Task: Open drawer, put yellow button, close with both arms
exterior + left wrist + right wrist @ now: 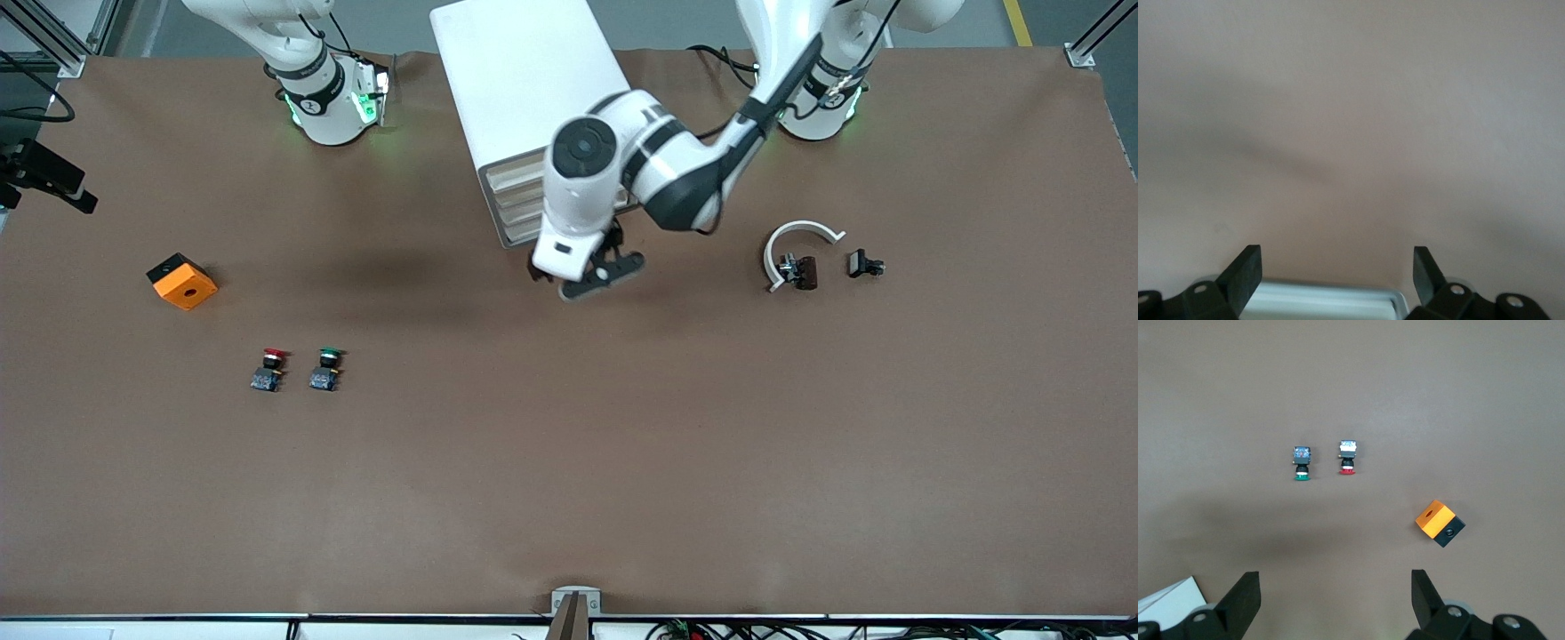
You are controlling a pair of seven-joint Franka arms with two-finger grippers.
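Observation:
The white cabinet [524, 89] stands between the two arm bases, its stacked drawer fronts facing the front camera. The uppermost drawer [514, 171] looks pushed in; my left arm hides part of the fronts. My left gripper [578, 271] hangs open just in front of the drawers, nothing between its fingers. In the left wrist view a pale rim of the cabinet [1325, 300] shows by that gripper [1336, 273]. My right gripper [1336, 593] is open and empty, high over the right arm's end of the table, at the edge of the front view. The yellow button is out of view.
A red-capped button [269, 369] and a green-capped button [326, 368] lie side by side toward the right arm's end. An orange box [181, 281] sits farther from the front camera than they do. A white curved piece [796, 236] and small black parts [864, 264] lie toward the left arm's end.

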